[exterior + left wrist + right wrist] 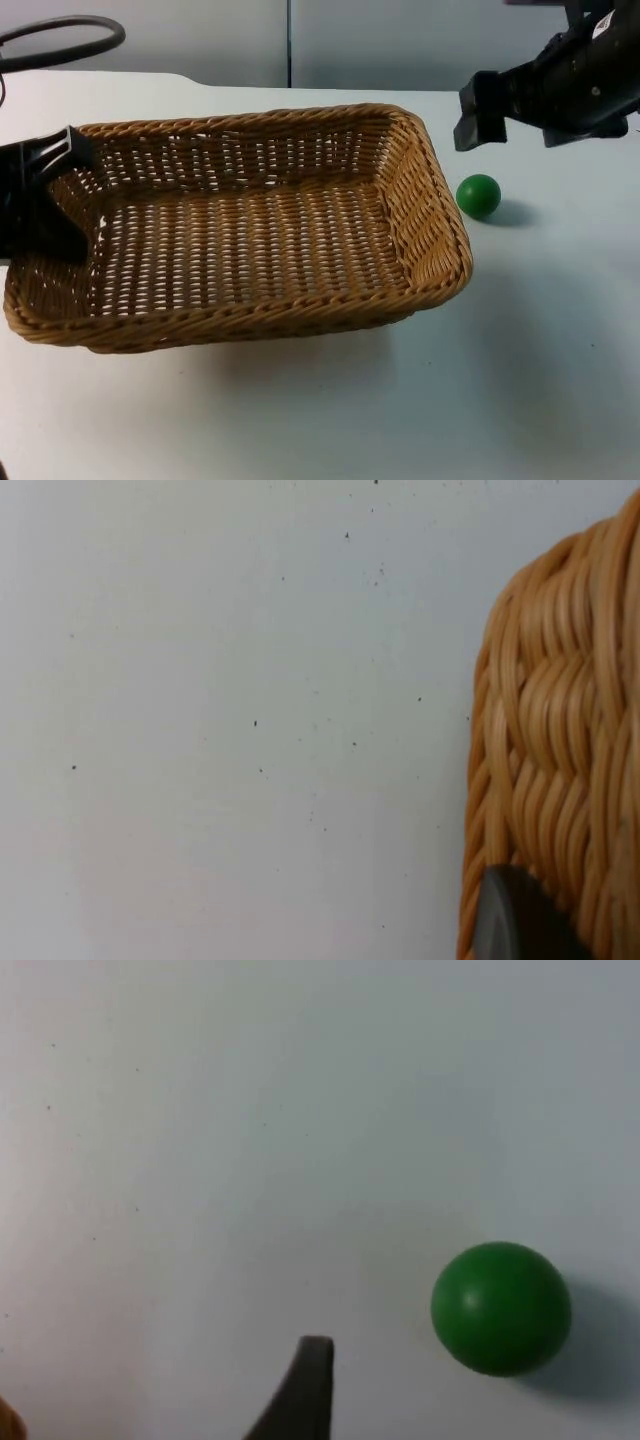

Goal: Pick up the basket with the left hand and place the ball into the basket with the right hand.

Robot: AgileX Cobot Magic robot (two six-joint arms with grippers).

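White table (540, 380): left tool (62, 172) pinches basket (250, 230) rim; right tool (478, 112), part open, above ball (479, 195).

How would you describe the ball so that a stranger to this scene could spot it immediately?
Start at the large wicker basket on the white table. Just beyond its right end, below the right gripper, lies the green ball. It is the only small, round, smooth, green thing there.

You see the green ball (501, 1307) resting on the white worktop (250, 1140), just beside one black finger (305, 1390) of the right gripper and apart from it, its shadow on the far side.
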